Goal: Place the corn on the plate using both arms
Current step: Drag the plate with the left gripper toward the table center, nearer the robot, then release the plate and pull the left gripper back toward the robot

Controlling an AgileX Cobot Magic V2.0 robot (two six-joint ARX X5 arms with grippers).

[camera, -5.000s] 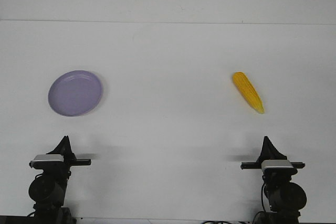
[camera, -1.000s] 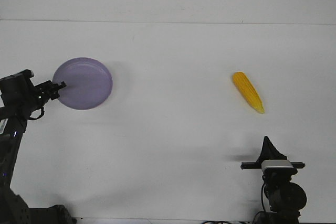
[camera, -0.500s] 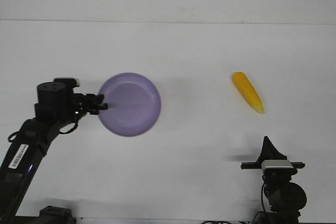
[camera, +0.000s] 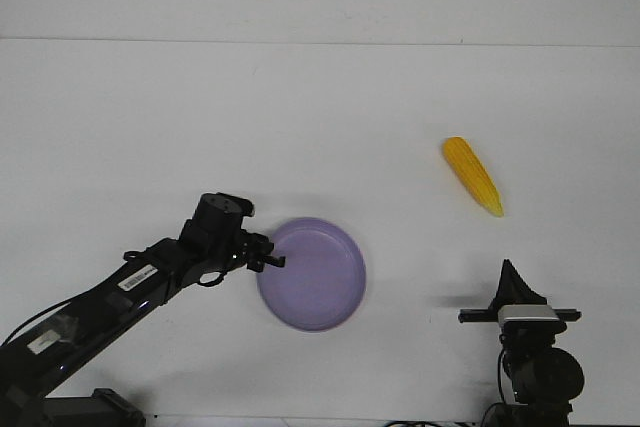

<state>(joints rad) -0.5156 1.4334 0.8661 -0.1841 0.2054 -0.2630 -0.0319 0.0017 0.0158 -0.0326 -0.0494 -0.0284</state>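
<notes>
The lavender plate [camera: 318,277] is near the middle front of the white table. My left gripper [camera: 273,261] is shut on the plate's left rim, with the arm reaching in from the lower left. The yellow-orange corn [camera: 472,175] lies on the table at the right, its pale tip pointing toward the front right. My right gripper [camera: 512,272] is parked at the front right, below the corn and apart from it; its pointed fingers look closed together.
The white table's far edge [camera: 320,41] runs across the back. The right arm's base [camera: 535,367] stands at the front right edge.
My left arm has carried the plate from the left side of the table toward the middle front, down and to the right. The corn and right arm have not moved.
</notes>
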